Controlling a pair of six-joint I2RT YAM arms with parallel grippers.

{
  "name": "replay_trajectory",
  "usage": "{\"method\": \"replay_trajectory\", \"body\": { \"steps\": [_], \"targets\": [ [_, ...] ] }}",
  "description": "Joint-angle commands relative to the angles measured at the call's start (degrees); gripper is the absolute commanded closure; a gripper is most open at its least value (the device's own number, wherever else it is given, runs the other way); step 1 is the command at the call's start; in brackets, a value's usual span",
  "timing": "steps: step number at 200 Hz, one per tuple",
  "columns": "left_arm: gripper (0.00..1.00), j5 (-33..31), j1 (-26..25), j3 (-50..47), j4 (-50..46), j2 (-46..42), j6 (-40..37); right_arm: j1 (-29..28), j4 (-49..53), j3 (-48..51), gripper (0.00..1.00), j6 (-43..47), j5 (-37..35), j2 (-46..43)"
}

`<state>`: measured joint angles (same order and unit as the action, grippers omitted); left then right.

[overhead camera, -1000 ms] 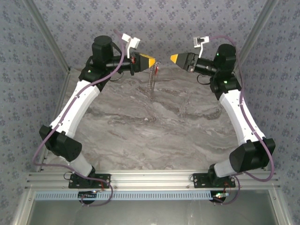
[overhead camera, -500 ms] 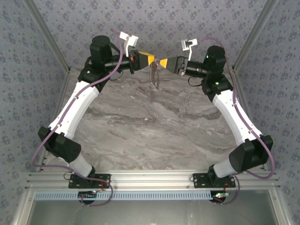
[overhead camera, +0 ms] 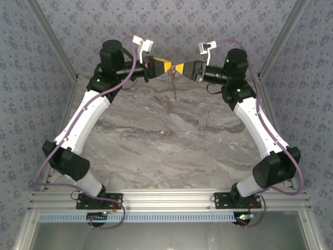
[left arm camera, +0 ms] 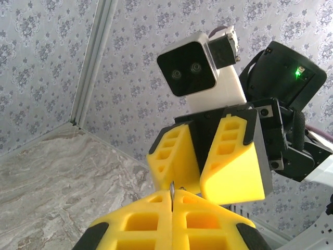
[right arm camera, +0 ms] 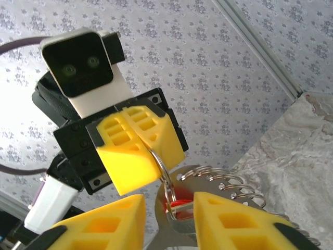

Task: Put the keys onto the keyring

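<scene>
Left jaws tight on keyring (right arm camera: 167, 182), key (right arm camera: 179, 205) alongside

A grey-and-white veined, marble-patterned flat tabletop (overhead camera: 171, 156) spread between the patterned walls. Along its near edge ran a ribbed silver aluminium rail (overhead camera: 166, 198), and two black mounting plates (overhead camera: 99, 200) (overhead camera: 237, 199) of the arms sat bolted there, well apart.

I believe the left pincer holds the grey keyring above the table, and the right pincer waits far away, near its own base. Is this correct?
Not quite. The left pincer does hold the keyring above the table, but the right pincer is not near its own base: it is up against the left one, tip to tip. The top external view shows this.
</scene>
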<state>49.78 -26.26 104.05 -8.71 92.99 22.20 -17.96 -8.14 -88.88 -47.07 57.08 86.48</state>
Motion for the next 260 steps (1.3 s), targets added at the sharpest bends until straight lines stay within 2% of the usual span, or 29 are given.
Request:
{"method": "replay_trajectory", "body": {
  "steps": [1, 21, 52, 182, 229, 260],
  "targets": [
    [1.00, -0.08, 0.37, -0.60, 3.17, -2.64, 0.38, -0.41, -1.27, -2.41, 0.76, 0.10, 1.44, 0.89],
    [1.00, -0.49, 0.42, -0.84, 3.62, -2.65, 0.52, -0.46, -0.93, -2.86, 0.89, 0.31, 2.13, 1.32],
    [1.00, -0.91, 0.51, -1.03, 3.95, -2.58, 0.57, -0.50, -0.39, -2.96, 1.00, 0.57, 2.79, 1.47],
    [1.00, -1.71, 0.60, -1.48, 5.98, -2.19, 1.27, -4.08, -0.12, -3.99, 1.00, 0.40, 4.07, 4.31],
    [1.00, -2.12, 0.89, -1.96, 7.23, -2.41, 1.77, -2.16, 0.76, -1.78, 1.00, 0.34, 4.88, 3.39],
    [1.00, -2.11, 1.25, -2.53, 8.59, -2.77, 2.60, 0.91, 0.85, 1.08, 0.85, 0.02, 4.78, 0.82]
  ]
}}
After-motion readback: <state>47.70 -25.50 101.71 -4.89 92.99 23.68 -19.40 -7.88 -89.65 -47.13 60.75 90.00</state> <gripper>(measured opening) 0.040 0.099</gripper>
